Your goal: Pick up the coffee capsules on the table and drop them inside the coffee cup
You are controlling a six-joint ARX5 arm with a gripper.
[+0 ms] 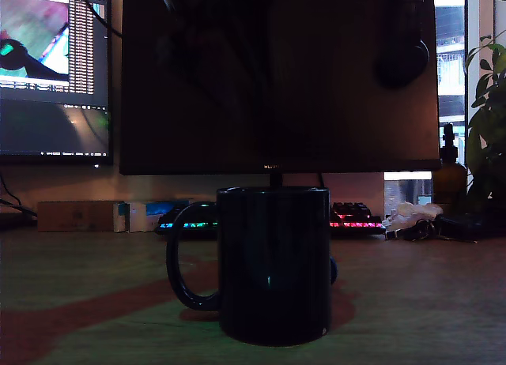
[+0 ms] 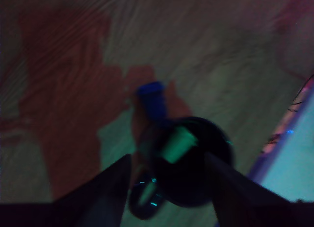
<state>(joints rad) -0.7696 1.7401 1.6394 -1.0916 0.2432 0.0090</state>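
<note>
Gripper (image 2: 167,187) open above coffee cup (image 2: 194,168), pale capsule (image 2: 176,143) inside (wrist view only)

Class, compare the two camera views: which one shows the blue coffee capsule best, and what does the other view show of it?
The wrist view shows it best: the blue coffee capsule lies on the table beside the coffee cup, though blurred. In the exterior view the cup stands in front, and only a small blue sliver shows at its right edge, perhaps the capsule.

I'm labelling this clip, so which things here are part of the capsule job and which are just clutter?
Job: mug; pale capsule seen inside the mug's opening; blue capsule on the table beside it; gripper.
Clutter: monitors, keyboard, brown bottle, plant, boxes.
</note>
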